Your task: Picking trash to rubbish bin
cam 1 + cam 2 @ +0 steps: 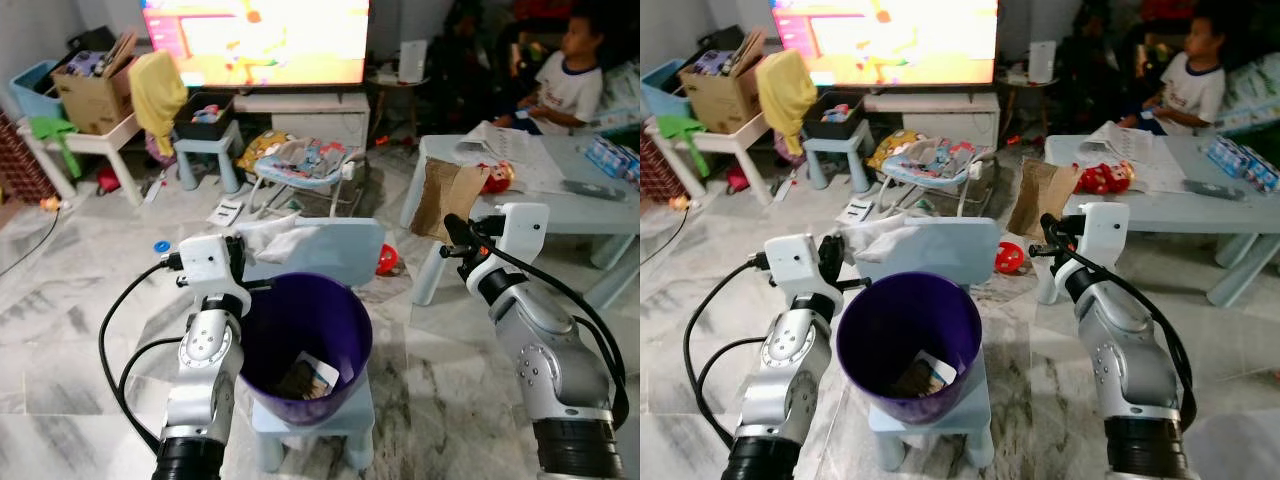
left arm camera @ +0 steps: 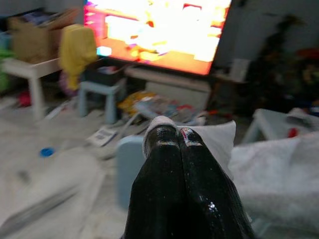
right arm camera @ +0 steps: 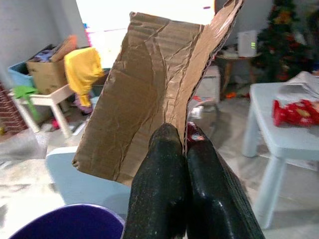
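A purple rubbish bin (image 1: 305, 330) stands on a small light-blue chair (image 1: 345, 248) right in front of me, with a few scraps of trash (image 1: 305, 378) at its bottom. My left gripper (image 1: 255, 262) is at the bin's far left rim, shut on a crumpled white tissue (image 1: 272, 238); the tissue (image 2: 158, 123) bulges over the fingertips in the left wrist view. To the right of the bin and higher, my right gripper (image 1: 452, 225) is shut on a torn piece of brown cardboard (image 1: 445, 195). The cardboard (image 3: 149, 89) stands up from the fingers (image 3: 167, 149).
A light-blue table (image 1: 590, 215) with papers and a red toy stands at the right, with a person seated behind it. Ahead are a baby bouncer (image 1: 300, 160), a TV stand, a small stool (image 1: 205, 140) and a white table with a box (image 1: 95, 95). A black cable (image 1: 120, 330) trails on the marble floor.
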`<state>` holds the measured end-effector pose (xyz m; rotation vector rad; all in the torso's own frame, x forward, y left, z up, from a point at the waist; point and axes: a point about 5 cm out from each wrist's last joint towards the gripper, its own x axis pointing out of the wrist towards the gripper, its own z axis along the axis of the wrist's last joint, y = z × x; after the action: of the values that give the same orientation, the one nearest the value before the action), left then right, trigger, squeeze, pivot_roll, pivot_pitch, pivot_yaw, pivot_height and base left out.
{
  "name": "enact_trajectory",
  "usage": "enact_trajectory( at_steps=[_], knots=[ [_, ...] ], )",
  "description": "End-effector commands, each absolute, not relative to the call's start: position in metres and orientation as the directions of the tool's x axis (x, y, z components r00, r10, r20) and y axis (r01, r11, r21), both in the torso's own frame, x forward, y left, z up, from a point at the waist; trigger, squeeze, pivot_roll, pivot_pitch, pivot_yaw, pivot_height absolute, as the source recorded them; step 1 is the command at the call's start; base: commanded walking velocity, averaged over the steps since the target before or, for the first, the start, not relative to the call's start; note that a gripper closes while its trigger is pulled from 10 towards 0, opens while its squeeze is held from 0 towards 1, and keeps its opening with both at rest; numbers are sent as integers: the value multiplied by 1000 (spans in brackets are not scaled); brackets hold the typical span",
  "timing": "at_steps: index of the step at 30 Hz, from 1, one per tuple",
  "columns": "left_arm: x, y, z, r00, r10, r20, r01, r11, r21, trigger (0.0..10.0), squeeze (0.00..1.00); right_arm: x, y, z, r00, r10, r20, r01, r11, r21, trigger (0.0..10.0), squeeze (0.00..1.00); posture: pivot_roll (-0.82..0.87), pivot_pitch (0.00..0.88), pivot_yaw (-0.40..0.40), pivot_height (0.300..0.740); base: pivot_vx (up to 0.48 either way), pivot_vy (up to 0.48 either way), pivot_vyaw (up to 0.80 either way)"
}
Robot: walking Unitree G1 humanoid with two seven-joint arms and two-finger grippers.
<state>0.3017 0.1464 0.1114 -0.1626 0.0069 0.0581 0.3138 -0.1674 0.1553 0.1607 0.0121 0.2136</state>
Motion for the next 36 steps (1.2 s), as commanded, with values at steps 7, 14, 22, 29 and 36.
enact_trajectory(
  at_steps=[7, 14, 22, 29, 36],
  knots=[
    [304, 144, 105, 998, 46, -43, -52, 988, -148, 0, 0, 314, -162, 160, 971, 237, 25, -238, 959, 154, 10000, 0, -24, 0, -13, 740, 0, 0, 70],
    [307, 141, 76, 988, -1, -156, -31, 980, -198, 0, 0, 310, -164, 160, 972, 235, 22, -236, 961, 145, 10000, 0, -51, 0, -19, 740, 0, 0, 0],
    [311, 130, 59, 969, -57, -241, -9, 964, -267, 2627, 0, 305, -172, 163, 975, 222, 12, -222, 967, 123, 10000, 0, -80, 10, -28, 740, 0, 0, 0],
    [313, 120, 37, 935, -93, -343, -45, 926, -374, 1882, 0, 292, -175, 164, 972, 235, -16, -233, 969, 87, 10000, 0, -154, 54, -50, 740, 0, 0, 0],
    [310, 111, 24, 910, -114, -398, -72, 903, -424, 3412, 0, 282, -181, 164, 971, 234, -42, -231, 971, 66, 10000, 0, -182, 58, -68, 740, 0, 0, 0]
  ],
)
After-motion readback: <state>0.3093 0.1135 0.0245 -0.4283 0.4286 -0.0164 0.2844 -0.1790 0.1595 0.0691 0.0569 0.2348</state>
